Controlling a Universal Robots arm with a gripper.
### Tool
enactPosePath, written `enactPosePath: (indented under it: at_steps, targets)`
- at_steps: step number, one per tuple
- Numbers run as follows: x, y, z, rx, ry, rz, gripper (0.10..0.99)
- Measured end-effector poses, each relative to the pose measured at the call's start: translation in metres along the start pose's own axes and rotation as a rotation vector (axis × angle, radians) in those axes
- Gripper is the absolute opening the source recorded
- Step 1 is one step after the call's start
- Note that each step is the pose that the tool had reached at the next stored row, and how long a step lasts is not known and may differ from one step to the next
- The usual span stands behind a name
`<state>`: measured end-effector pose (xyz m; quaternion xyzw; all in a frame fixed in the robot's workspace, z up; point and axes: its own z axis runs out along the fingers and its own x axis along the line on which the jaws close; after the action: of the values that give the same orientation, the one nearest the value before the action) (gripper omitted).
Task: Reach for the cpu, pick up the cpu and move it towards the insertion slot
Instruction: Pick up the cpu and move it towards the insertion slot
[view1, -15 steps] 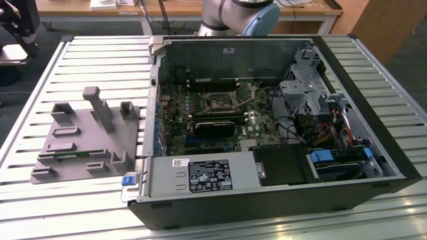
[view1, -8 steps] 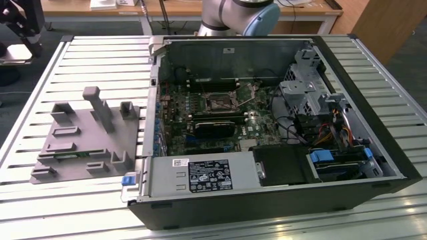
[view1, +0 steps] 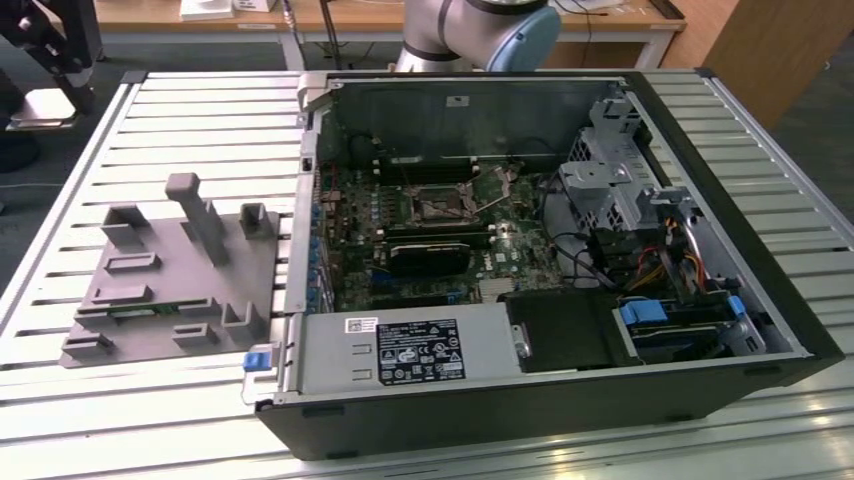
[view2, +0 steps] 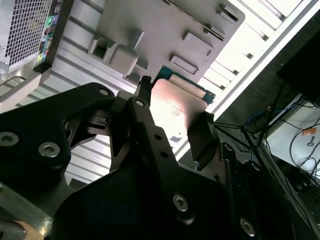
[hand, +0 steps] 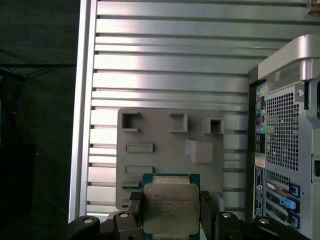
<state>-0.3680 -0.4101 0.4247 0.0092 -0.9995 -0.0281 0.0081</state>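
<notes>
First wrist view showed me the black gripper (hand: 171, 216) clamping opposite edges of the small square silver-topped cpu (hand: 171, 204), flat above the grey plastic fixture plate (hand: 160, 135). The square black insertion slot (view1: 438, 205) lay well beyond that plate, toward the exterior view's right.

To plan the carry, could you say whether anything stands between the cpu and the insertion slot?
Yes: the grey fixture with its posts and the case wall lie between the cpu and the insertion slot.
</notes>
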Motion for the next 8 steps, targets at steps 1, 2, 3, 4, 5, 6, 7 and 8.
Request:
enactPosePath:
  at_steps: [1, 2, 3, 4, 5, 6, 7, 8]
  targets:
    - [-0.0007, 0.0, -0.0001, 0.0, 0.0001, 0.0, 0.541]
    - [-0.0014, 0.0, -0.0001, 0.0, 0.0001, 0.0, 0.541]
    - [-0.002, 0.0, -0.0001, 0.0, 0.0, 0.0, 0.541]
    - [-0.0026, 0.0, -0.0001, 0.0, 0.0, 0.0, 0.541]
    - [-0.0031, 0.0, -0.0001, 0.0, 0.0001, 0.0, 0.541]
    - [-0.0038, 0.0, -0.0001, 0.0, 0.0001, 0.0, 0.541]
    - [-0.0043, 0.0, -0.0001, 0.0, 0.0001, 0.0, 0.541]
    - [-0.0048, 0.0, -0.0001, 0.0, 0.0001, 0.0, 0.541]
